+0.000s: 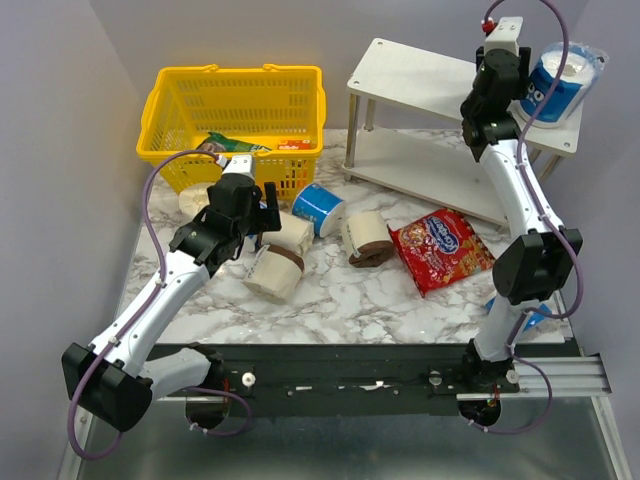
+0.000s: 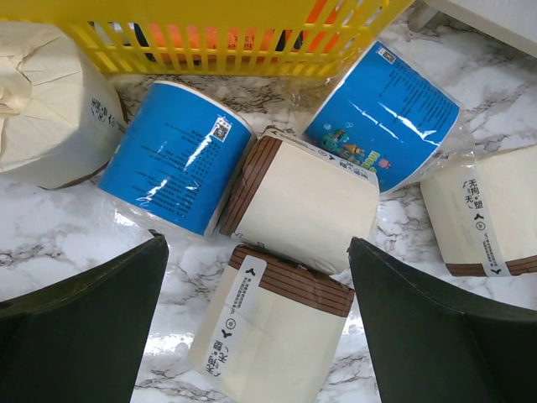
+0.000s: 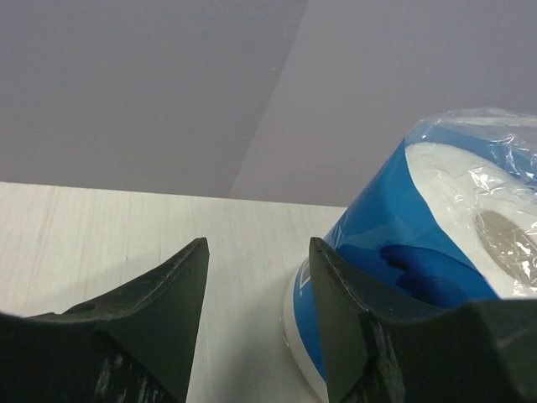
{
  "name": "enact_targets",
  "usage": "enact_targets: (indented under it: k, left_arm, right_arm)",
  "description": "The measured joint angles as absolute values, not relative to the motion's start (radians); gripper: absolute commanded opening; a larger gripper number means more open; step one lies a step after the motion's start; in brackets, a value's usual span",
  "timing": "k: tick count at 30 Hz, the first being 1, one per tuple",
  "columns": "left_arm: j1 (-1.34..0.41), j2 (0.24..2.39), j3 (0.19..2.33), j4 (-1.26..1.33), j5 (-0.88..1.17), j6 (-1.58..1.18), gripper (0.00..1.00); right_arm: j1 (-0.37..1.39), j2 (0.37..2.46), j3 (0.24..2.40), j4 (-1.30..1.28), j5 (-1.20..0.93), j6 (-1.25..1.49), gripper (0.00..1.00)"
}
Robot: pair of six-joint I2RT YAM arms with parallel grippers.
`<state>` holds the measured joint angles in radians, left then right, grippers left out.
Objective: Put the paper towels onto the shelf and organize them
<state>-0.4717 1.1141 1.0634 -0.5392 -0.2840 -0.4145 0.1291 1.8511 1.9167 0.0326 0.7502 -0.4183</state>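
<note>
paper towels [image 2: 285, 336] lie under the left end effector [image 2: 256, 243]; right end effector [image 3: 258, 248] beside blue roll [image 3: 394, 227] on shelf [image 1: 410, 62]; both open, empty.

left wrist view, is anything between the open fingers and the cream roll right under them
Nothing visible. The left gripper is open above the cream roll. A second cream roll lies just behind it, not in the fingers' path.

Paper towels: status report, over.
Left pincer open, hovering over cream roll on table. Right pincer open beside blue-wrapped roll on shelf top tier. Red snack bag on table, away from both pincers.
</note>
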Motion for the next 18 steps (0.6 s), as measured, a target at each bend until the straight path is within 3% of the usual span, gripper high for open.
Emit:
enact_targets:
  k: [9,18]
  left_arm:
    - [-0.472,1.113,1.063,-0.539,-0.286,-0.414,0.99]
    - [-0.472,1.069,1.063,-0.54,-0.294,-0.407,0.99]
  right_arm:
    - [0.138,1.685,1.833,-0.113,0.467,-0.293,0.61]
    - [0.22,1.148,1.391,-0.266,0.087,-0.016,0.66]
